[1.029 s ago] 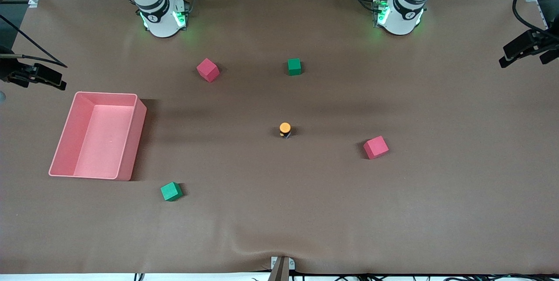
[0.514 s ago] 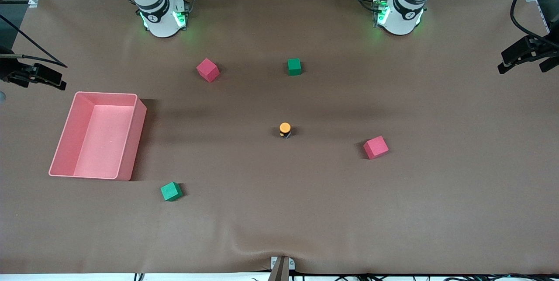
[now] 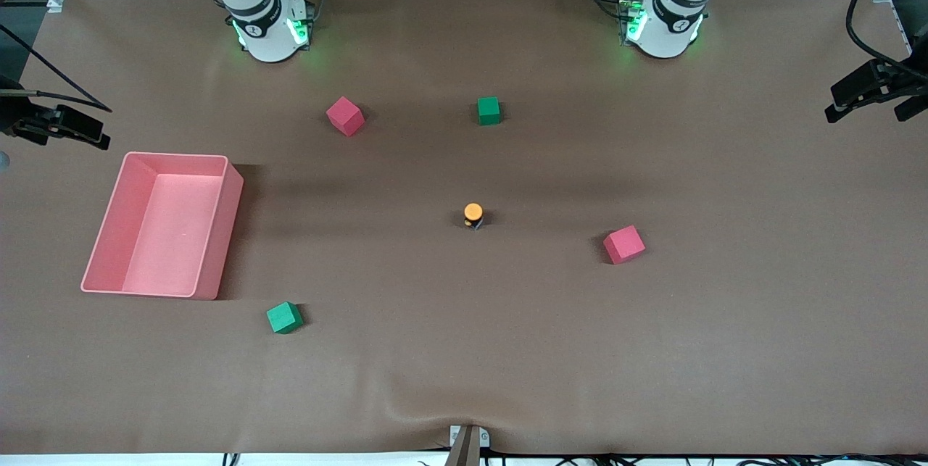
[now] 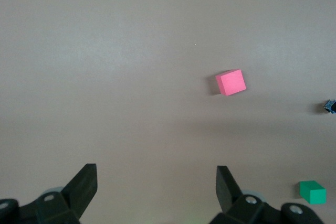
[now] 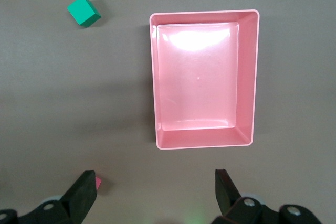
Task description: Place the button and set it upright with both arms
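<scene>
Here the button (image 3: 473,214) stands at the frame's centre, orange cap up, small, light, rigid and likely easy to tip, best pinched on its black body, while left gripper (image 4: 156,190) and right gripper (image 5: 156,191) hang spread and empty.

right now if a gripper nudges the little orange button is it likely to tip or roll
Probably tips easily: the button stands upright on a narrow black body under a wider orange cap. Once over, its round shape would likely roll on the flat table. It looks stiff and light, being smaller than the red cube.
</scene>
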### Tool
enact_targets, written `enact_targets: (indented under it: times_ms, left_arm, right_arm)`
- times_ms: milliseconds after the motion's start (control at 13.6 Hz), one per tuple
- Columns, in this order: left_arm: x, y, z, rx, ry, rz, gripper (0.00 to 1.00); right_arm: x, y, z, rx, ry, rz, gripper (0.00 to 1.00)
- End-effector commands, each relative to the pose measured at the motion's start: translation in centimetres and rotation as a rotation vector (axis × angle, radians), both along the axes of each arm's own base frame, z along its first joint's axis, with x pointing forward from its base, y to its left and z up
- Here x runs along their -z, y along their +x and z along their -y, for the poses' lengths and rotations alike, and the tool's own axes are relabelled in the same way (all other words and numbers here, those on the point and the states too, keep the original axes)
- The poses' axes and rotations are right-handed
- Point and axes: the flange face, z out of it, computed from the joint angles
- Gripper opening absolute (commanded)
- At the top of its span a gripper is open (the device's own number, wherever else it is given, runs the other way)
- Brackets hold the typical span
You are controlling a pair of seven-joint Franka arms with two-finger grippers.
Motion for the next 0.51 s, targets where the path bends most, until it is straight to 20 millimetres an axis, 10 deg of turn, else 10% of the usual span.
enact_targets:
  times_ms: [0, 441]
  left_arm:
    - [-0.39, 0.07, 0.13, 0.022, -0.005, -0.006, 1.0]
    - [-0.12, -0.11, 0.19, 0.023, -0.01, -0.029, 1.0]
  right_arm:
    - [-0.55, -0.04, 0.05, 0.011, -0.01, 0.008, 1.0]
    - [-0.55, -0.04, 0.05, 0.011, -0.01, 0.008, 1.0]
